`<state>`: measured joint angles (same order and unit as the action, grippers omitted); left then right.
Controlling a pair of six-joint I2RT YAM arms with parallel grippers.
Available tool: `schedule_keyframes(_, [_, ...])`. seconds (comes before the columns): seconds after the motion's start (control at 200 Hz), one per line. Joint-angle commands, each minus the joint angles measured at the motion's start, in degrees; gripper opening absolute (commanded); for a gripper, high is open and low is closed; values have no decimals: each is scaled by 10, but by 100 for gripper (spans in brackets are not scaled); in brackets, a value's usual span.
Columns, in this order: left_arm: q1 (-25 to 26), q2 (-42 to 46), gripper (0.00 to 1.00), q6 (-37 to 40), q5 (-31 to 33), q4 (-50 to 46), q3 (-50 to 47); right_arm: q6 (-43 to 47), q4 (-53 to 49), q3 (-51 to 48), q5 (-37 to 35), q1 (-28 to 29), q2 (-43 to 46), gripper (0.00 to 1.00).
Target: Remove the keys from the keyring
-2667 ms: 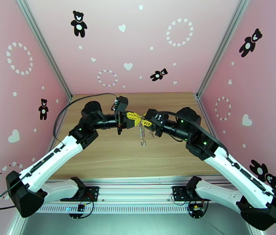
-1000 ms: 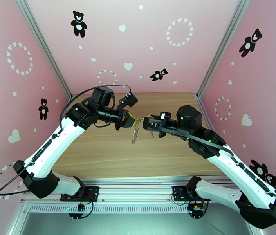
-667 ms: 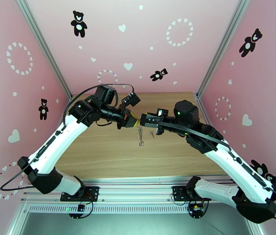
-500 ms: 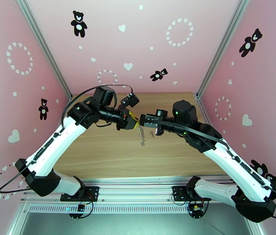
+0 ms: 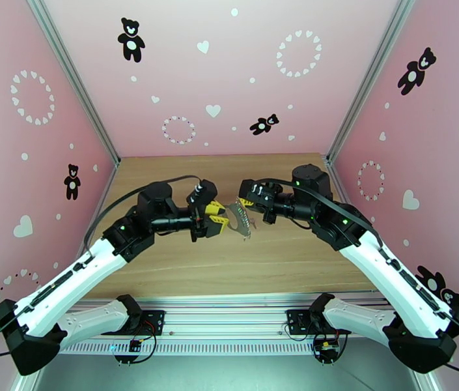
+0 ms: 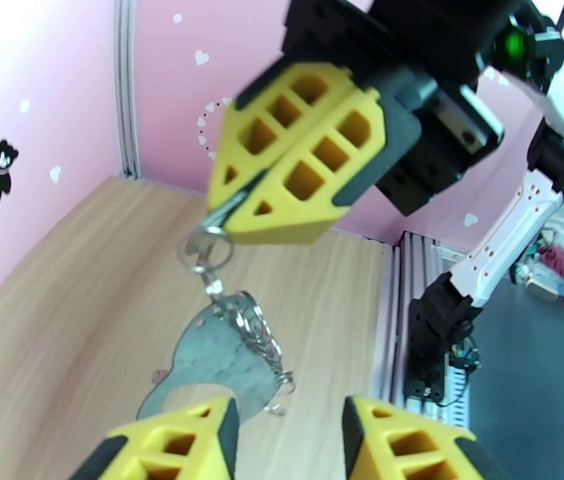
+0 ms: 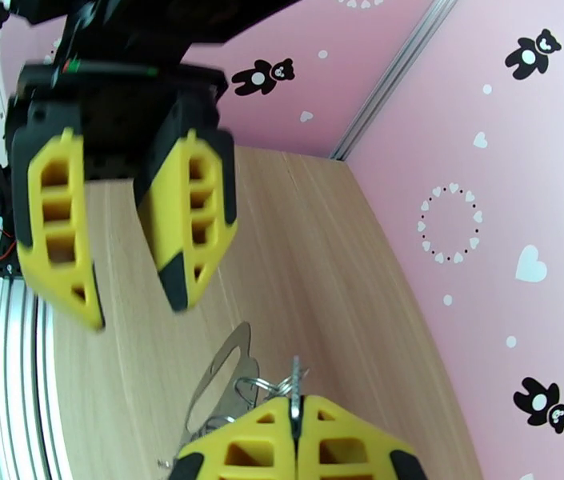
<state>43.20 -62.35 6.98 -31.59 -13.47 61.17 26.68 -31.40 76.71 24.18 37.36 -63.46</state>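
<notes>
Left pincer (image 6: pixel 290 430) has just let go: fingers apart, empty, just beside keyring (image 6: pixel 210 363). Keyring now hangs from right pincer (image 6: pixel 230 214), clamped on its small ring, above surface (image 6: pixel 58 314). Keys too small to tell, so removal unconfirmed.

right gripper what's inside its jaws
The right gripper pinches the keyring by its small end ring; the chain and flat loop hang below. How deep that ring sits between the shut jaws is covered by the yellow pads.
</notes>
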Motion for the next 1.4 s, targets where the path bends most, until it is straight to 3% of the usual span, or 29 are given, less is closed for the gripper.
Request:
schedule_keyframes(0.0, [13,7,40,29,59,120,-37,-45,10,17,19,-3,8,0])
schedule_keyframes(0.235, [21,10,40,56,101,212,-92,-75,1,14,22,-4,16,0])
schedule_keyframes(0.626, [23,-13,31,35,96,266,-103,-96,-15,14,29,-4,26,0])
schedule_keyframes(0.761, [23,-17,30,26,126,239,-88,-124,-15,20,14,-4,23,0])
schedule_keyframes(1.016, [26,42,46,-56,213,208,-117,-237,-73,63,-38,-3,-25,0])
schedule_keyframes(1.211, [54,26,57,-28,241,217,-123,-294,-123,104,-69,2,-63,0])
schedule_keyframes(1.392, [89,-28,57,26,281,245,-110,-336,-162,139,-61,3,-87,0])
